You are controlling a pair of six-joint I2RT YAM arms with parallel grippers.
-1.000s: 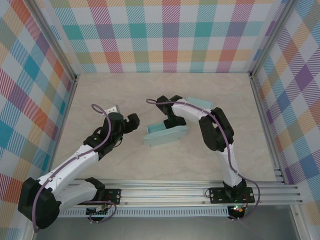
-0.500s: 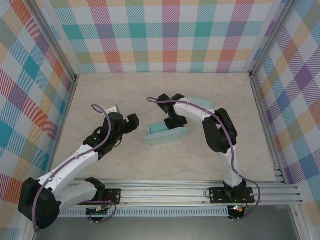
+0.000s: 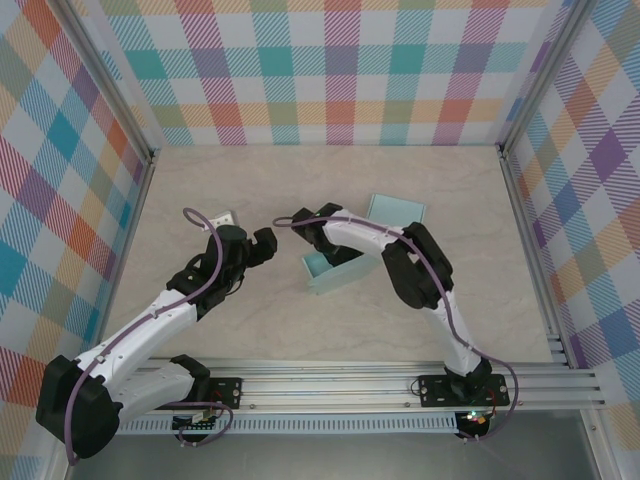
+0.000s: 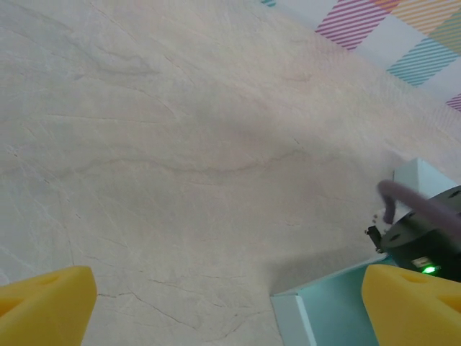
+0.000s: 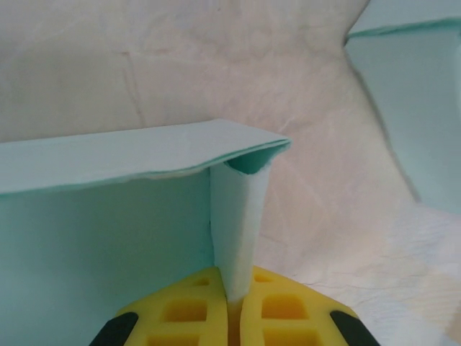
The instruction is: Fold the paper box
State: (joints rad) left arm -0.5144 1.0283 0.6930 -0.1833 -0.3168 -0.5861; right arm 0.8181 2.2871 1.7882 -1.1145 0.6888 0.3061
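The light teal paper box (image 3: 347, 279) lies open-topped in the middle of the table. My right gripper (image 3: 324, 256) reaches over it from the right and is shut on one of its upright walls. In the right wrist view the yellow fingers (image 5: 191, 310) pinch that thin wall (image 5: 241, 216) at a corner of the paper box (image 5: 94, 231). My left gripper (image 3: 256, 245) hovers to the left of the box, apart from it and open. In the left wrist view its yellow fingertips (image 4: 45, 301) stand wide over bare table, with a corner of the box (image 4: 324, 311) at the lower right.
A second flat teal piece (image 3: 398, 210) lies just behind the box; it also appears at the upper right of the right wrist view (image 5: 414, 94). Plaid walls enclose the table on three sides. An aluminium rail (image 3: 340, 385) runs along the near edge.
My right gripper has shut on the box wall and turned. The box has swung and shifted slightly right, and my right arm's move has uncovered more of the flat teal piece. The left arm has stayed still.
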